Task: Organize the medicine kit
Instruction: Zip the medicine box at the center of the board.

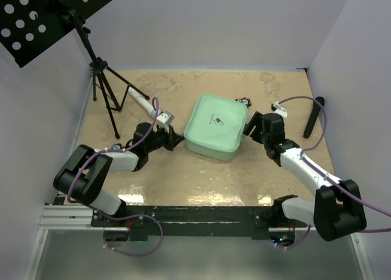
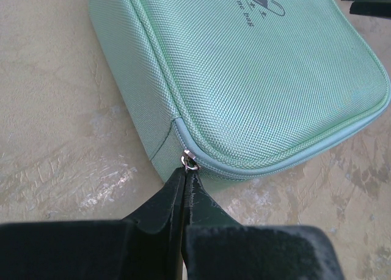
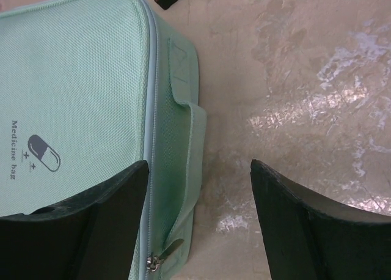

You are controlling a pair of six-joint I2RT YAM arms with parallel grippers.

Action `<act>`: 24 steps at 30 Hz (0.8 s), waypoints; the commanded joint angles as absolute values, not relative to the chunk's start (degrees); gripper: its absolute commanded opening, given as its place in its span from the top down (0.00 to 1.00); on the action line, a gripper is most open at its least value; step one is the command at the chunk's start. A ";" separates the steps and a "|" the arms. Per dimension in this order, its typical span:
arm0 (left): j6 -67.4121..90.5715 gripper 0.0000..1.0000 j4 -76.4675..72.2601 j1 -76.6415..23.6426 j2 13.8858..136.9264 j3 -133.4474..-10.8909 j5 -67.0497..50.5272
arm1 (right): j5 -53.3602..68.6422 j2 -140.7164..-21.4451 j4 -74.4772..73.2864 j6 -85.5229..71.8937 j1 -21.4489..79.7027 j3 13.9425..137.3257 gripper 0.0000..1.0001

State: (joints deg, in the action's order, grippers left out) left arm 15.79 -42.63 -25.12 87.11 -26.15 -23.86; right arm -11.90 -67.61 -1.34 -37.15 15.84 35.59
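The mint-green, roughly square, soft fabric medicine kit (image 1: pixel 215 127) lies flat on the beige mottled tabletop (image 1: pixel 183 176), about midway between the two arms and a little toward the far side. Its lid faces up, showing the grey pill logo (image 2: pixel 266 3). In every view the lid is down and the zip line looks closed along the edges that show, so what is inside cannot be seen. Judging from this, the work is at a zip step: either the case has yet to be opened for sorting, or it is being shut at the end. The pictures alone do not settle which.

The left gripper (image 2: pixel 184 175) is at the kit's near-left corner with its fingers pressed together to a thin slit. Their tips sit right at the small silver metal zip puller (image 2: pixel 190 162), and they seem to pinch its tab, though the tab itself is hidden between them.

The right gripper (image 3: pixel 198 164) is spread wide and holds nothing. It straddles the kit's right side, one finger over the lid and the other over bare tabletop, with the green fabric carry strap (image 3: pixel 189 109) in the gap between them. A second silver zip slider (image 3: pixel 157 261) sits on that side wall, untouched. The wrist view does not show whether either finger rests on the fabric.
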 commanded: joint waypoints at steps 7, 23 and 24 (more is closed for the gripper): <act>15.38 1.00 -46.58 -24.87 86.31 -28.04 -24.43 | -10.55 -72.33 2.90 -38.50 15.38 34.37 0.39; 15.47 1.00 -45.09 -25.22 85.87 -26.64 -26.72 | -0.09 -79.37 10.36 -38.23 15.38 32.70 0.91; 15.82 1.00 -45.26 -25.22 85.52 -26.11 -26.63 | -0.17 -79.45 11.15 -38.75 15.38 32.26 1.00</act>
State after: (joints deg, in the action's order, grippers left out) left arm 15.79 -42.54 -25.12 87.09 -26.15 -24.29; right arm -3.11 -79.24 6.90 -37.54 15.62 33.50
